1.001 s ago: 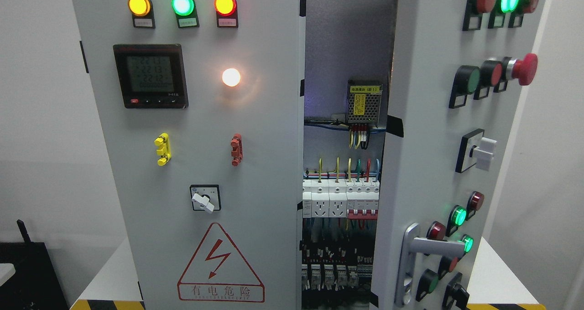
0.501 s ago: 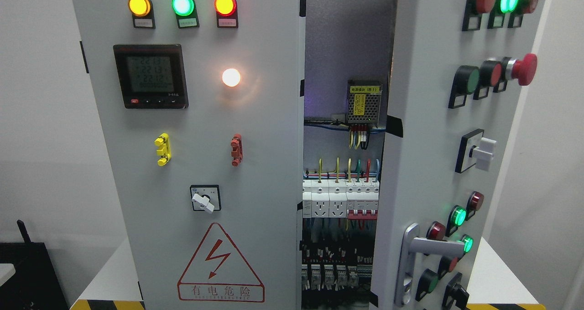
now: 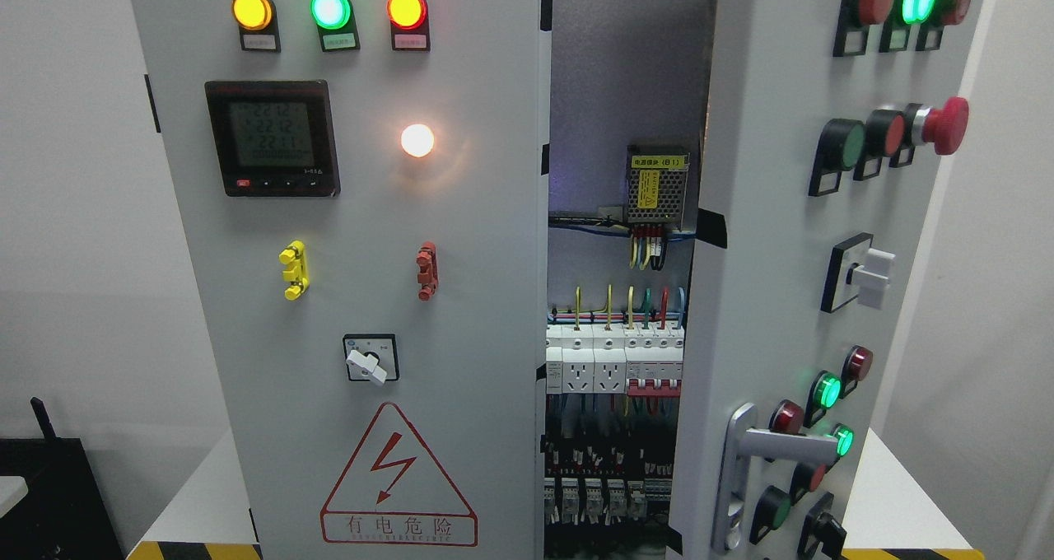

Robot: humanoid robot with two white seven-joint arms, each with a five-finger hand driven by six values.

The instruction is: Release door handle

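Observation:
A grey electrical cabinet fills the head view. Its right door stands partly swung open toward me, carrying several coloured buttons and lamps. A silver lever handle sits low on that door, pointing right, with nothing touching it. The left door is closed flat. Through the gap between the doors I see wiring, a power supply and breakers. Neither of my hands nor arms shows anywhere in the picture.
The left door carries four lit lamps, a digital meter, a rotary switch and a red shock-warning triangle. The cabinet stands on a white table with yellow-black edge tape. A black object sits lower left.
The digits on the meter have changed. The door, the handle and everything else stand as before.

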